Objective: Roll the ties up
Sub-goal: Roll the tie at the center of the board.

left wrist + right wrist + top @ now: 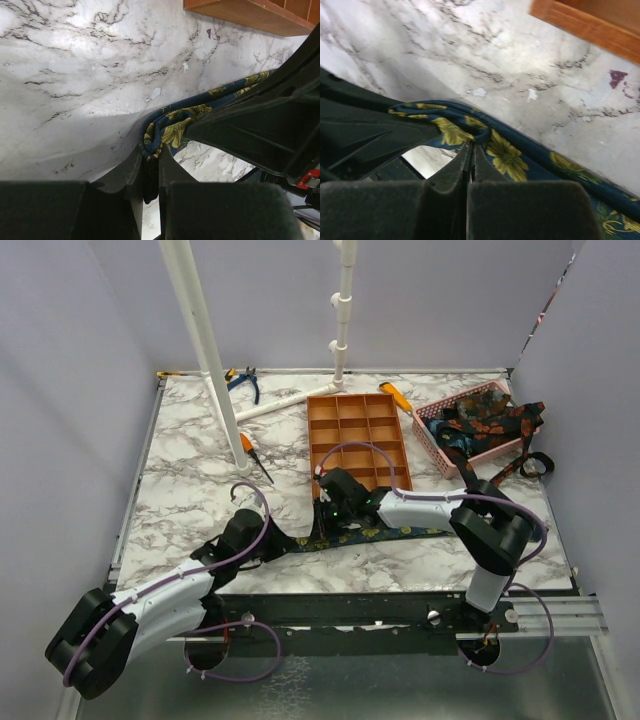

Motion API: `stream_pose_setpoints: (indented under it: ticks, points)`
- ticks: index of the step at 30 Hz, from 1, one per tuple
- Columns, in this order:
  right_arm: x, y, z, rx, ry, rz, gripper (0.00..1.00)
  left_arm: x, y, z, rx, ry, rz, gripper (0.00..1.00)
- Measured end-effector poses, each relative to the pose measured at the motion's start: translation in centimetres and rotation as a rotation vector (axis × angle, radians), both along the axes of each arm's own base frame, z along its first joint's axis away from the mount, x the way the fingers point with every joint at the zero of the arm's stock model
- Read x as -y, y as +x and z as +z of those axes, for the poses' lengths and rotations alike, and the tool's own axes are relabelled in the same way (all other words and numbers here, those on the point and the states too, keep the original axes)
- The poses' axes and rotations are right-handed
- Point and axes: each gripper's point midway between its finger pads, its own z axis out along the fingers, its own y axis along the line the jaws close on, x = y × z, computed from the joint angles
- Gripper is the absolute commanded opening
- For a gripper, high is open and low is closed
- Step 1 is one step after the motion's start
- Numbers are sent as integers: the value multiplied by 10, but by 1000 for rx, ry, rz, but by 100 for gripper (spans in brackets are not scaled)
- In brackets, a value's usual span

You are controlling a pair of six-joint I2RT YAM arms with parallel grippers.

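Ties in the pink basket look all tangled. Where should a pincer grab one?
I'd take the dark loop spilling past the pink basket's near-right rim onto the table, coming straight down from above. It lies apart from the tangled ties, so the pincer could probably close across that narrow strip alone.

Top view: high behind the arms, facing down and forward; whole worktop point(190, 470) in frame, arm bases along the bottom edge.
Left wrist view: very near the worktop, looking past the left hand point(151, 160); tray point(240, 12) edge at upper right.
Right wrist view: equally near, over the right hand point(471, 150); tray edge at upper right.
Shared: both wrist views show the same tie point(172, 132) fold and tray edge.
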Motion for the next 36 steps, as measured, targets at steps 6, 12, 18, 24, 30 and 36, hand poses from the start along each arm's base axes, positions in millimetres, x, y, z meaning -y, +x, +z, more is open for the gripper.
stream_pose_setpoints:
  ticks: [6, 12, 18, 24, 30, 36]
  points:
    - [4, 1, -11, -21, -48, -16, 0, -4, 1, 1, -11, 33, 8, 0]
    - [0, 4, -17, -30, -51, -28, 0, -4, 4, 13, -8, 71, -7, 0]
    - [-21, 4, -17, -60, 33, -24, 0, -6, 8, 29, -2, 135, -29, 0]
    - [-54, 5, -16, -110, 166, -10, 0, -11, 9, 34, -25, 225, -38, 0]
    - [-87, 2, -18, -178, 306, 17, 0, -21, 9, 28, -44, 350, -18, 0]
    - [-98, 2, -16, -177, 397, 12, 12, -33, 13, 28, -54, 463, 8, 0]
